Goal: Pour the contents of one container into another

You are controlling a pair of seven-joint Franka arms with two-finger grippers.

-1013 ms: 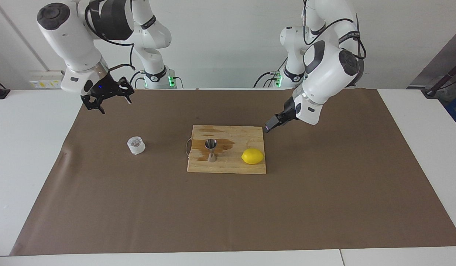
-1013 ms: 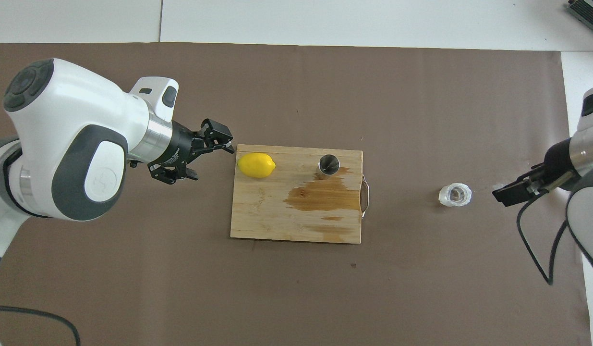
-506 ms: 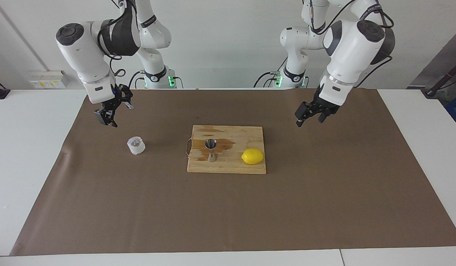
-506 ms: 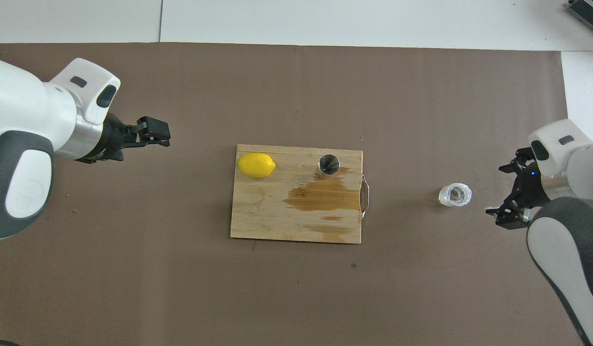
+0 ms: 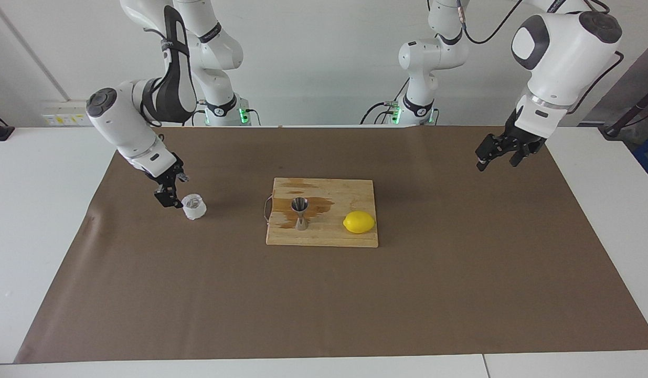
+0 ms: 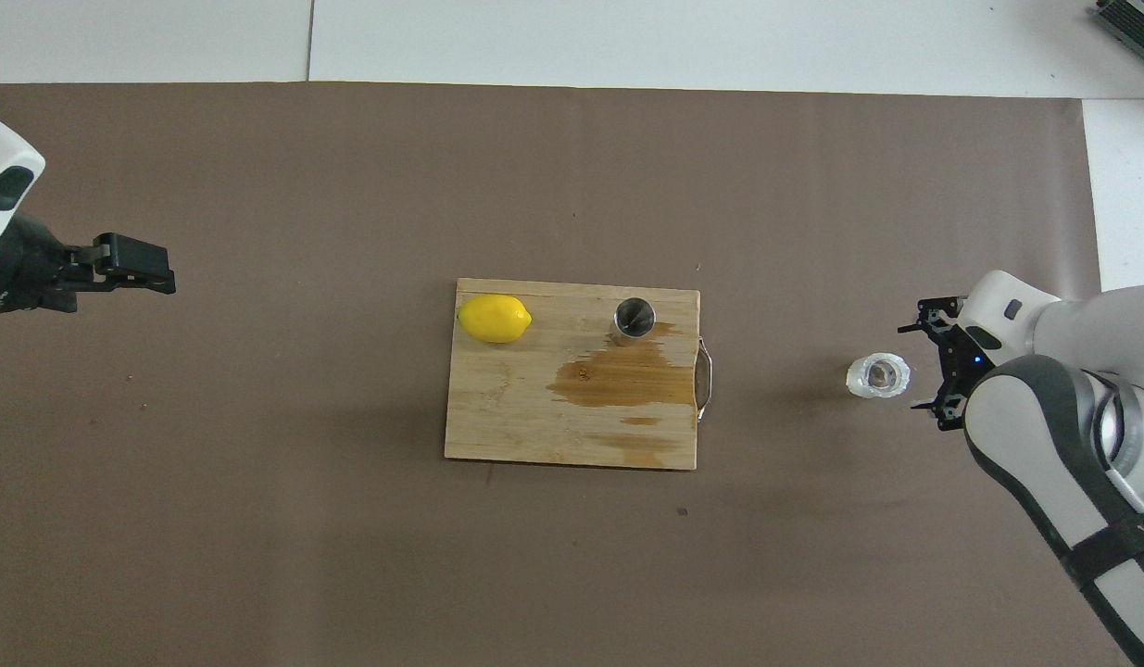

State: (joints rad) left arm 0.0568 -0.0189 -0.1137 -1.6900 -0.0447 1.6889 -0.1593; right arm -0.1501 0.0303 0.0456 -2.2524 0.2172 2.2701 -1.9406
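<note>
While the crinkled white cup [image 5: 193, 206] stood upright on the brown paper mat [image 5: 324, 294], well apart from the handle end of the cutting board toward the right arm's end of the table, the right gripper [image 5: 169, 195] hung low just beside it — fingers spread wide, holding nothing. The steel jigger [image 5: 301, 213] stood upright on the wooden cutting board [image 5: 350, 236] at the edge of a dark wet stain [image 5: 316, 206], with a lemon [image 5: 359, 222] resting near the board's other end. The left gripper [image 5: 499, 152] waited, released and empty, high over the mat toward the left arm's end.

The step in hand appeared to be grasping the cup. Done well, the fingers should straddle its sides and close gently — the thin crinkled wall would probably crush or slip under a hard squeeze — keeping the cup level until it was over the jigger's narrow mouth.
</note>
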